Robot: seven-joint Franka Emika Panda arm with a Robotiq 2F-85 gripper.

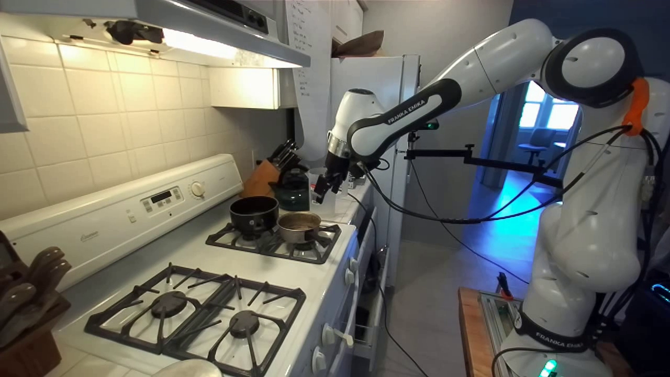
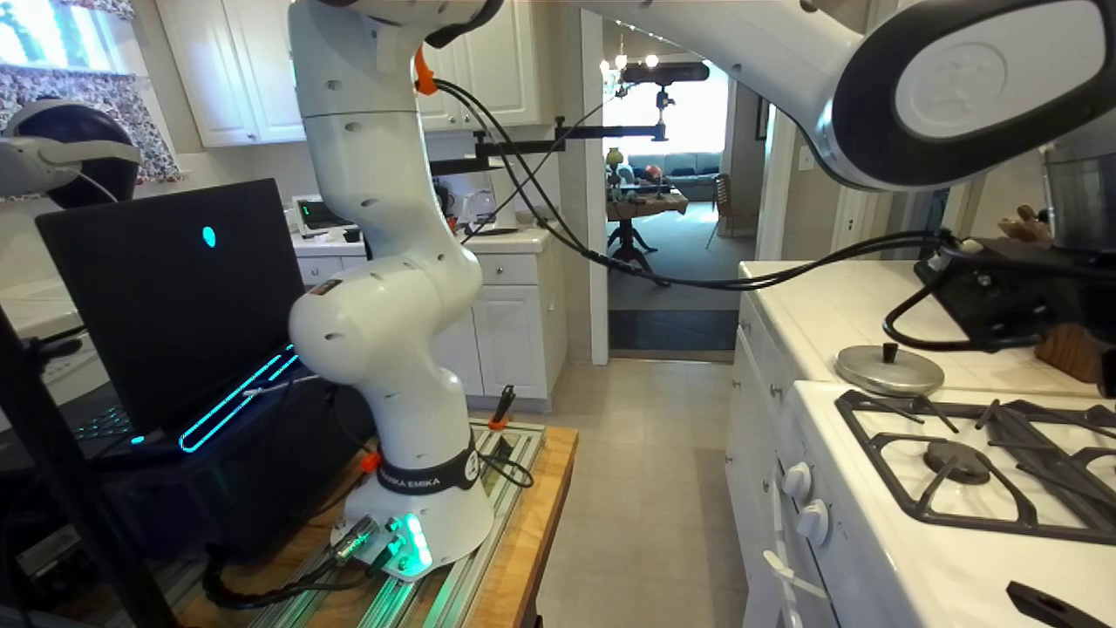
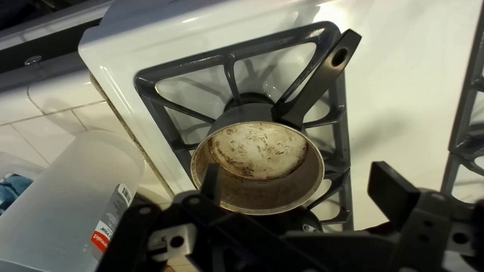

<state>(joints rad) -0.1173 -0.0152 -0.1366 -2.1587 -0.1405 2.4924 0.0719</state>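
Lower left of wrist view I see a plastic jug (image 3: 68, 200) on the tiled counter (image 3: 53, 132). Abt. center, a small stained pot (image 3: 259, 162) sits on the stove grate (image 3: 189, 67), handle (image 3: 317, 81) pointing upper rt. Claw (image 3: 297, 179) spans the bottom to lower rt., fingers (image 3: 393, 192) wide apart, w/ nothing gripped, clear of pot.

Kitchen interior: pale wall tiles (image 1: 94, 99), warmly lit by a hood lamp (image 1: 201, 43); white cabinets (image 2: 244, 70) beside a bright window (image 2: 52, 30) with patterned curtain (image 2: 52, 83); light-toned floor (image 1: 502, 238), partly washed blue in an exterior view; through a doorway (image 2: 595, 323), a table (image 2: 649, 208) and, though indistinct, probably a sofa (image 2: 689, 164)
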